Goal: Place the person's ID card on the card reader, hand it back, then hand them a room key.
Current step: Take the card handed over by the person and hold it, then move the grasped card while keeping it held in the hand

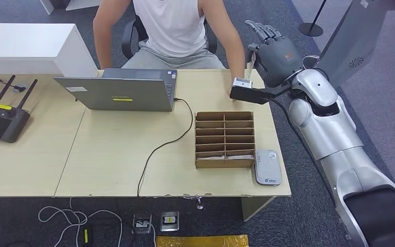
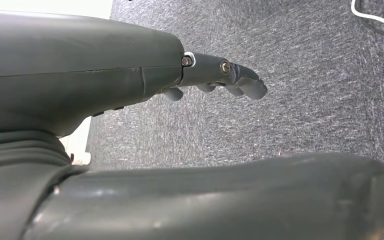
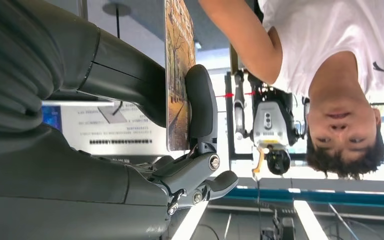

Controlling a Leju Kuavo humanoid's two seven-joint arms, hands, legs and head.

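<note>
The grey card reader [image 1: 267, 166] lies flat at the table's [image 1: 113, 170] near edge, well short of the right hand's fingertips, on the robot's side of them. Touching its left side stands a cardboard box [image 1: 225, 163] split into two columns of narrow slots. The nearest slots hold something pale and flat [image 1: 239, 156]; what it is cannot be made out. A black cable [image 1: 159, 149] runs past the box to a grey laptop [image 1: 118, 93] farther back, well to the left of the fingers. A black remote with two antennas [image 1: 2, 119] sits at the far left.

The right hand [image 1: 275, 56] is raised beyond the table's far right corner, arm stretched forward, palm turned toward the seated person [image 1: 167, 25], fingers pointing up and away. In the right wrist view the hand [image 3: 105, 165] grips a card [image 3: 177, 75] seen nearly edge-on, with a printed picture on one face. The thumb [image 3: 202, 100] presses one face and one finger curls behind it. Whether this is the ID card or a room key cannot be told. The person's forearm [image 1: 231, 51] reaches down to the table just left of those fingers.

The left hand [image 2: 105, 100] hangs over grey carpet [image 2: 305, 100], its fingers [image 2: 245, 82] almost straight, apart from the thumb, with nothing between them.
</note>
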